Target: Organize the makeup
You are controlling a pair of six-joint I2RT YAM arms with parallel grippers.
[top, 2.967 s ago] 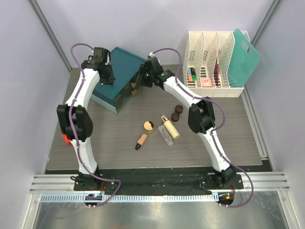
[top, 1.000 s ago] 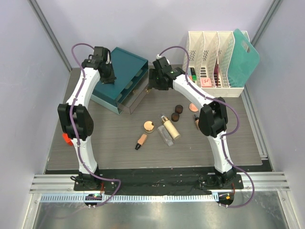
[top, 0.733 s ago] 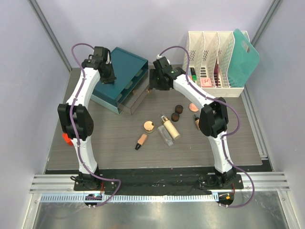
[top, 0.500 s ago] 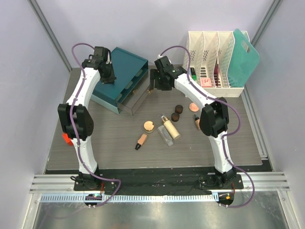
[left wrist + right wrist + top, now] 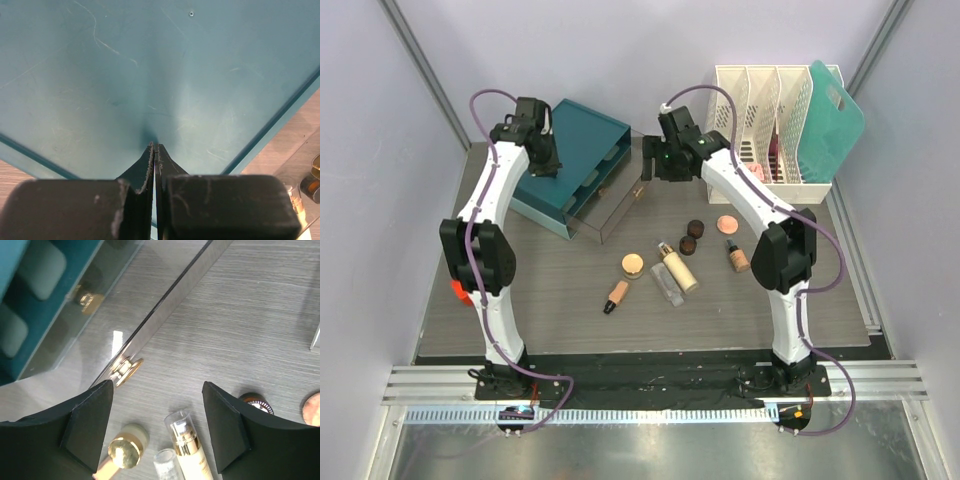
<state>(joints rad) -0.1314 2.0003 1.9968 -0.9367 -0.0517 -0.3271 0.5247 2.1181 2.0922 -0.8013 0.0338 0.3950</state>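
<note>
Right hand (image 5: 652, 168) hangs spread and empty near the open drawer (image 5: 610, 208); left hand (image 5: 545, 165), pressed together, has its tips on the box (image 5: 582, 130). Makeup (image 5: 677, 268) lies on the table (image 5: 820, 297), at 5 o'clock from the box.

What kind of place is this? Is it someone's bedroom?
Probably a robot test bench, not a bedroom. Two robot arms are bolted at the edge of a table, plain panels wall it in, and the makeup lies near a teal drawer box and a white rack.
</note>
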